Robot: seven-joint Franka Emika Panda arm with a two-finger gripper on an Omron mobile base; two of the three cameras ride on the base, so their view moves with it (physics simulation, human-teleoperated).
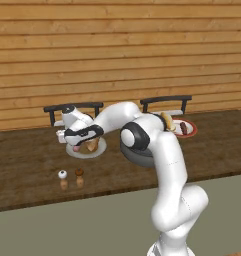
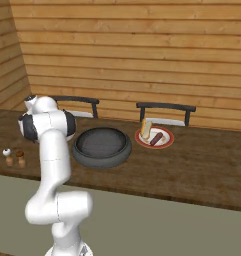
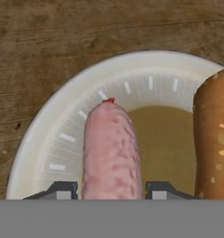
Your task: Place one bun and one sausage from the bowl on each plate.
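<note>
The pale pink sausage (image 3: 111, 151) ran off the hand view's bottom edge; the golden-brown bun (image 3: 214, 135) was cut by its right edge. The arm hid part of the round white plate (image 1: 98, 149).

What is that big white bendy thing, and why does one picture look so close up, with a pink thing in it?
The white bendy thing is a robot arm in a pretend kitchen made by a computer. Two pictures come from cameras behind it, one on its left side and one on its right. The close-up comes from a camera on its hand. The pink thing is a sausage, pinched in the robot's tool above a white plate. A brown bun already lies on that plate. On the wooden counter you can also see a big dark bowl, another plate with a bun and a sausage, and two little shakers.
</note>
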